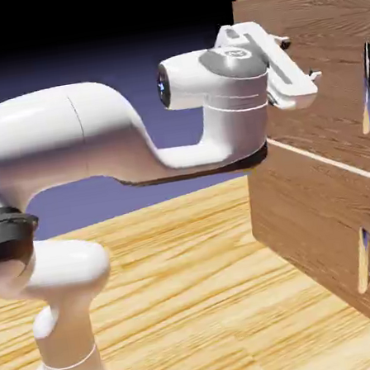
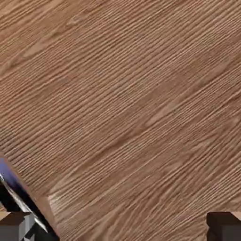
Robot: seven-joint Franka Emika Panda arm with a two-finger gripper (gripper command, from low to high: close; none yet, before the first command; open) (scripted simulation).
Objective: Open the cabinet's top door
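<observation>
We found the top door (image 1: 324, 84) apparently shut and ungrasped, its wood filling the hand view just ahead of our spread, empty fingers (image 2: 16, 227), while its handle (image 1: 367, 87) stood off to their side, so grasping and pulling remained.

— What are the surfaces like?
— The cabinet (image 1: 323, 193) is matt brown wood grain; its handle (image 1: 367, 88), at eight o'clock in the hand view, is shiny metal.
— And the arm (image 1: 89, 136)?
— Smooth glossy white; the worktop (image 1: 198, 303) is pale wood.
</observation>
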